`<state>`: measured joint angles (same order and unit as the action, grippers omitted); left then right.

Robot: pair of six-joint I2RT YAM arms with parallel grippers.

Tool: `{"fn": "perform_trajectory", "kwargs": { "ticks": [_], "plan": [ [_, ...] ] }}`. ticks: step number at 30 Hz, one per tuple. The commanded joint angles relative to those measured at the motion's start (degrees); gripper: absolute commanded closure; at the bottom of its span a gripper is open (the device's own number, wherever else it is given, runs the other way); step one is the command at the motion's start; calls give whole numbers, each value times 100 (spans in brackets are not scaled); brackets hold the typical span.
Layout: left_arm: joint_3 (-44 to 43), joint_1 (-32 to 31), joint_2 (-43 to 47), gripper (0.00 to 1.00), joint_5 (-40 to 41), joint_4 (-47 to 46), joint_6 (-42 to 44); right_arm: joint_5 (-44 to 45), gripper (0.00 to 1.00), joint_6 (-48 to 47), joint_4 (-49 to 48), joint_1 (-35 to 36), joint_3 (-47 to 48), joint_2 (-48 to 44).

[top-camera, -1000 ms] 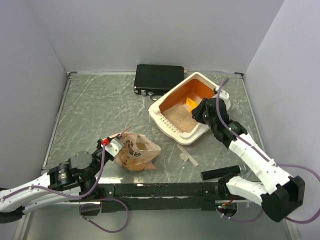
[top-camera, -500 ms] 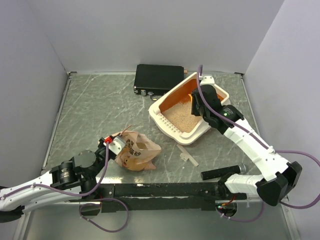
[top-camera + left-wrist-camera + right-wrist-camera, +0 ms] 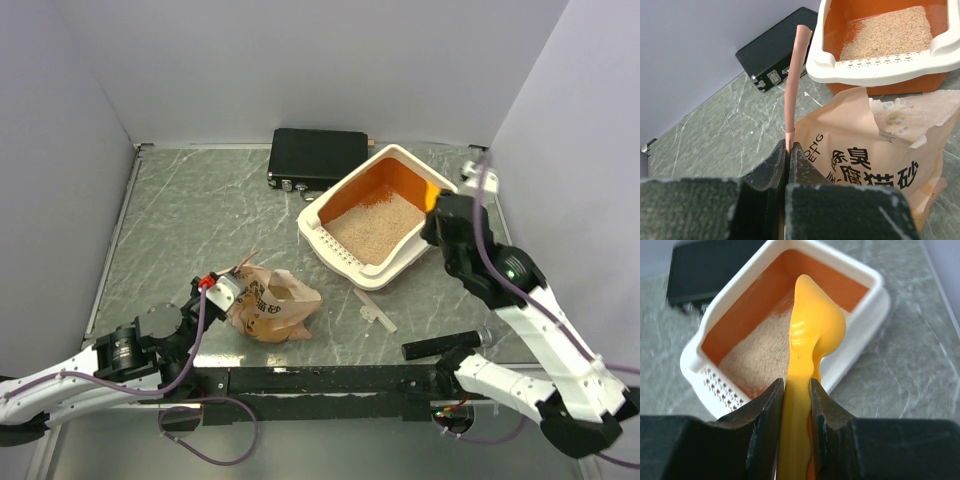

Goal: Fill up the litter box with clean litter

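Observation:
The litter box (image 3: 312, 222), cream rim and orange inside, stands tilted at the back right with its grille end nearest me. Beige clean litter (image 3: 375, 226) covers its floor; it also shows in the left wrist view (image 3: 890, 37) and the right wrist view (image 3: 760, 347). My right gripper (image 3: 438, 208) is shut on the handle of a yellow-orange scoop (image 3: 815, 325), held above the box's right rim (image 3: 875, 305). My left gripper (image 3: 222, 293) is shut on a pinkish paper handle (image 3: 794, 80) of the crumpled paper bag (image 3: 875, 150), which lies on the table (image 3: 272, 305).
A flat black case (image 3: 318, 158) lies behind the litter box against the back wall. A black bar (image 3: 445, 346) and a thin pale strip (image 3: 376, 311) lie on the table in front of the box. Walls close in left, back and right.
My right gripper has swung with the scoop from over the litter inside the box to the right, above the box's right rim. The left gripper and bag have barely moved.

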<state>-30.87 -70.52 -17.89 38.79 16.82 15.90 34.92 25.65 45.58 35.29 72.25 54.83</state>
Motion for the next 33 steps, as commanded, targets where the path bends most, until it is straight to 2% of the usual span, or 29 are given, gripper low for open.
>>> {"fn": "perform_trajectory", "kwargs": {
  "ticks": [1, 6, 10, 16, 24, 26, 30, 33],
  "plan": [
    [-209, 30, 128, 99, -116, -249, -131, 1324, 100, 1274, 846, -4, -413, -516],
    [-279, 21, -74, 99, -266, -179, -201, 1404, 100, 2312, 1697, -75, -703, -640],
    [-323, 21, -136, 99, -336, -74, -289, 1264, 100, 2962, 1998, -92, -1080, -500],
    [-410, 30, -197, 99, -460, 14, -333, 544, 100, 3094, 1217, -451, -2195, -132],
    [-525, 30, -356, 99, -433, 137, -298, 209, 99, 3060, 259, -777, -2953, 335],
    [-543, 21, -338, 99, -459, 155, -289, 86, 93, 2999, 48, -865, -3094, 432],
    [-639, 30, -355, 99, -451, 181, -228, -265, 71, 2867, -278, -918, -3305, 476],
    [-771, 21, -478, 99, -389, 243, -210, -380, 63, 2744, -375, -927, -3393, 459]
  ]
}}
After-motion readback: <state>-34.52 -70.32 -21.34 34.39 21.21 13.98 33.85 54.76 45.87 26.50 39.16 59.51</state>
